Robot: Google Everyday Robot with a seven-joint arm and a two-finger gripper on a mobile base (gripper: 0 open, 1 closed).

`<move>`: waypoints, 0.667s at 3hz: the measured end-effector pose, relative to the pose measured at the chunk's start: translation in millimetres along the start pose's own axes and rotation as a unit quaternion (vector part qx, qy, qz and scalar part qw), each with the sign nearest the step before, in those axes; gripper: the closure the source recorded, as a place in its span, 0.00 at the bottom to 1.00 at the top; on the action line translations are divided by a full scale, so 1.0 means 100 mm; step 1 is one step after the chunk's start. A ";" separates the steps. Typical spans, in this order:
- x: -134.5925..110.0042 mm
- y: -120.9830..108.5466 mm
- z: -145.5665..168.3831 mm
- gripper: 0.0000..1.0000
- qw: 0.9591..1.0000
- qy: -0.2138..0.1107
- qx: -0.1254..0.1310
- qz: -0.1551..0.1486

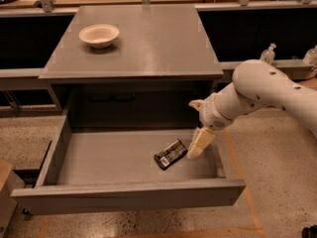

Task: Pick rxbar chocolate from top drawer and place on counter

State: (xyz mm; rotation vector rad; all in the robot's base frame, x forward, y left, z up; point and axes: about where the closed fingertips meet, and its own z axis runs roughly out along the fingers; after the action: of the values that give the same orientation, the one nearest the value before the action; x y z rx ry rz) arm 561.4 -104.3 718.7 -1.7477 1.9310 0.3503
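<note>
Currently the bar (170, 153) lies flat on the drawer (124, 197) floor, right of centre; gripper (197, 148) hangs inside the drawer, just beside the bar; it is open

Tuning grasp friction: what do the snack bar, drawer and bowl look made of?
Snack bar: thin dark wrapper with pale print, probably plastic film. Drawer: matte grey, painted metal or laminate; flat plain panels, cannot tell which. Bowl: pale, matte, maybe paper or fibre. Gripper hangs in the drawer, close beside the bar.
</note>
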 end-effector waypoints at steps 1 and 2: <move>0.00 0.02 0.25 0.00 1.000 -0.026 -0.016 0.004; -0.02 0.02 0.55 0.00 0.998 -0.040 -0.038 0.002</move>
State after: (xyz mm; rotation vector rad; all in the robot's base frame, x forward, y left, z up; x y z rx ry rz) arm 570.7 -74.3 672.9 -1.7494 1.8884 0.4932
